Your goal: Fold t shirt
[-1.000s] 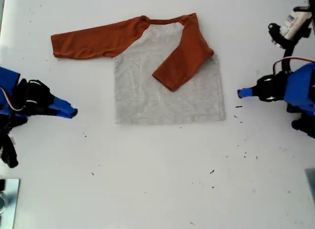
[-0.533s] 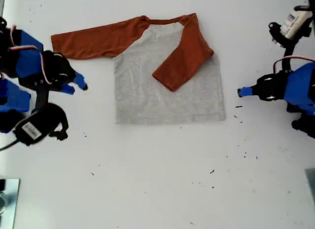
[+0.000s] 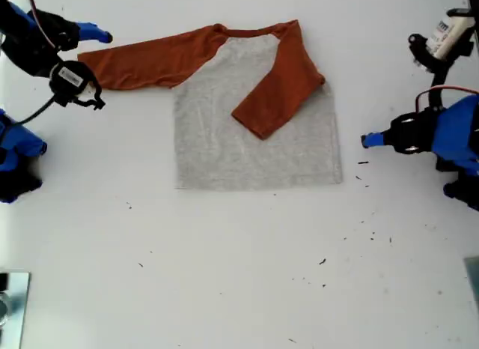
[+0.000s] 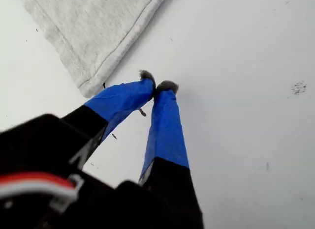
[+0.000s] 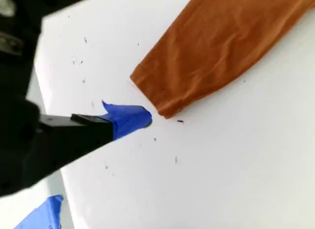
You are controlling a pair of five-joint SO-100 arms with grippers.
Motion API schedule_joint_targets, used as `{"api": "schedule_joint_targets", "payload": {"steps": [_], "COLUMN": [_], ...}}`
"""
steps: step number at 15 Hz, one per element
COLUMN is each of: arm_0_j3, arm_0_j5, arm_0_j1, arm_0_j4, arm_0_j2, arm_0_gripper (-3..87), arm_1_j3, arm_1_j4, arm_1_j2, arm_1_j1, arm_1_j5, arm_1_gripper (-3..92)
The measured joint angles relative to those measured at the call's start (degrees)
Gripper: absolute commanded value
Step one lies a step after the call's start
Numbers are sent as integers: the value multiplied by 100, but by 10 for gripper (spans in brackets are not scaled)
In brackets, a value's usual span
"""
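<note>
Closest to my second end effector (image 5: 132, 119) is the cuff (image 5: 156, 94) of the outstretched rust-orange sleeve (image 3: 150, 61). It lies flat on the white counter (image 3: 239, 274), just beside the one blue tip I can see. That end effector is apart, though only one finger shows clearly. My first end effector (image 4: 157, 84) has its fingertips together on nothing, hovering near the grey hem corner (image 4: 91, 80) but apart from it.

The t shirt (image 3: 254, 143) looks light, thin and limp. It should drape and drag rather than hold a shape, and any pinch will probably lift only the layer taken. I judge the cuff and the hem corners to be the best holds: doubled, stitched edges that a narrow tip can slide under against the slick counter.

Farther in, the grey body lies smooth in the upper middle of the exterior view. The other sleeve (image 3: 281, 87) is already folded diagonally across the chest.

The collar (image 3: 251, 31) points to the exterior view's top and the hem to its bottom, so the body's axis runs top to bottom. With the free sleeve stretched toward the exterior view's left, the longest span of the garment runs side to side.
</note>
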Motion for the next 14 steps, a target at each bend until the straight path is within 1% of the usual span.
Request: {"api": "schedule_joint_targets", "payload": {"steps": [1, 2, 5, 7, 8, 10, 11, 13, 14], "arm_0_j3": [255, 501, 791, 800, 756, 439, 211, -510, -1055], "arm_0_j5": [0, 0, 114, 308, 492, 642, 642, 501, 360], "arm_0_j1": [-123, -281, -624, -870, -976, -1011, -949, -272, 272], "arm_0_j4": [-325, -633, -1652, -2013, -2145, -2136, -1934, -1529, -1397], "arm_0_j2": [-123, -299, -1222, -1459, -1459, -1406, -1230, -712, -668], "arm_0_gripper": [390, 364, 158, -1, -1, -2, -2, -2, -2], "arm_1_j3": [0, 0, 0, 0, 0, 0, 0, 0, 0], "arm_1_j4": [0, 0, 0, 0, 0, 0, 0, 0, 0], "arm_1_j2": [0, 0, 0, 0, 0, 0, 0, 0, 0], "arm_1_j1": [0, -9, -35, -88, -79, -79, -79, -79, -79], "arm_1_j5": [-26, -26, -26, -26, -26, -26, -26, -26, -26], "arm_1_gripper": [35, 35, 35, 35, 35, 35, 35, 35, 35]}}
